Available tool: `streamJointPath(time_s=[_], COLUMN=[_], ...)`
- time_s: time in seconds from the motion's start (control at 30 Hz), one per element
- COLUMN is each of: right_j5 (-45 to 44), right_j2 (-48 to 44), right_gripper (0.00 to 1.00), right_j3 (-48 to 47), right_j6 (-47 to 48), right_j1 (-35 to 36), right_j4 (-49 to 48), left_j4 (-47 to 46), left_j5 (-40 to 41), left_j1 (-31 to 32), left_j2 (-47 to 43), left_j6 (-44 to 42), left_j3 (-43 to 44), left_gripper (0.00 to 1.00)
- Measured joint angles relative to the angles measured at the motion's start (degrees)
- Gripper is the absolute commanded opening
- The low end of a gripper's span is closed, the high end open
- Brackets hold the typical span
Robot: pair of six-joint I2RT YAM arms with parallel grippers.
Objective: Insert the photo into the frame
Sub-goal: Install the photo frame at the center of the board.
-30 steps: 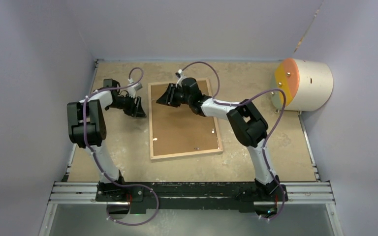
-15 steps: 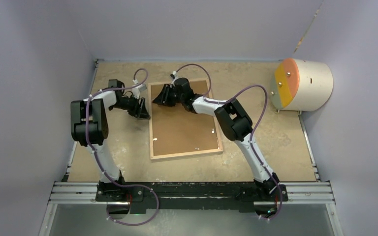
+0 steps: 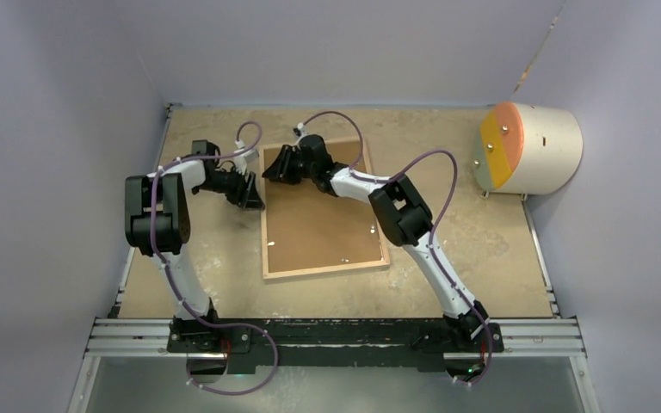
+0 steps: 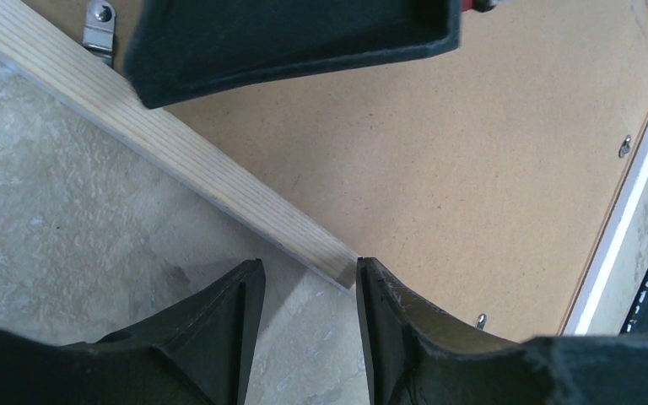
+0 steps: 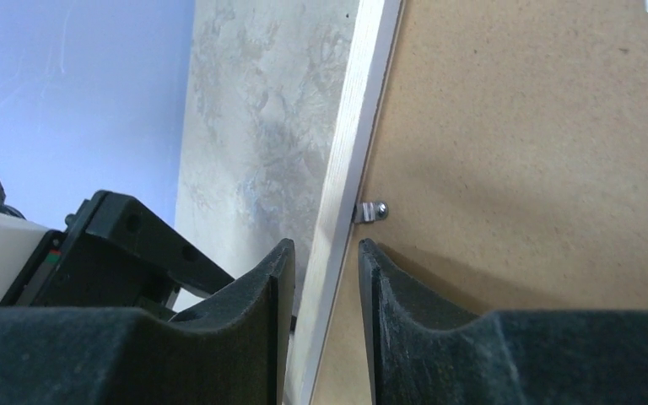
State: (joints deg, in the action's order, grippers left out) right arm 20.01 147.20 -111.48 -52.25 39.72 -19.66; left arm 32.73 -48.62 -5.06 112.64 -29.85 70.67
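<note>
The frame point(image 3: 323, 269) lies face down on the table, light wood rim up, with the brown backing board point(image 3: 318, 224) inside it. The photo is not in view. My right gripper point(image 3: 274, 168) is at the frame's far left part. In the right wrist view its open jaws point(image 5: 325, 253) straddle the wood rim point(image 5: 346, 152), one finger outside, one over the board, without clearly touching it. My left gripper point(image 3: 250, 194) is open and empty just left of the frame. In its wrist view the jaws point(image 4: 308, 274) stand over bare table against the rim point(image 4: 177, 152).
Small metal clips sit on the rim's inner edge point(image 5: 373, 211) point(image 4: 99, 25). A cream cylinder with an orange face point(image 3: 529, 146) stands at the back right. Walls close off the left, back and right. A metal rail point(image 3: 336, 335) runs along the near edge.
My right gripper has moved left across the far part of the frame to its left rim. My left gripper has shifted slightly right, closer to the rim.
</note>
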Motion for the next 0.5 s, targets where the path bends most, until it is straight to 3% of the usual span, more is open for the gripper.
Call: streamJointPath(time_s=[0.4, 0.5], right_j5=[0.04, 0.13], right_j2=[2.99, 2.99], right_gripper=[0.36, 0.42], right_j3=[-4.46, -4.57], right_j6=[-2.14, -2.21], right_j1=[0.74, 0.74], right_j4=[0.35, 0.52], left_j4=[-1.03, -0.74], left_j5=[-2.03, -2.03], left_j1=[0.72, 0.7], left_j2=[-0.04, -0.11], left_j6=[-1.42, -2.23], left_j3=[-1.2, -1.2], left_gripper=[0.47, 0.47])
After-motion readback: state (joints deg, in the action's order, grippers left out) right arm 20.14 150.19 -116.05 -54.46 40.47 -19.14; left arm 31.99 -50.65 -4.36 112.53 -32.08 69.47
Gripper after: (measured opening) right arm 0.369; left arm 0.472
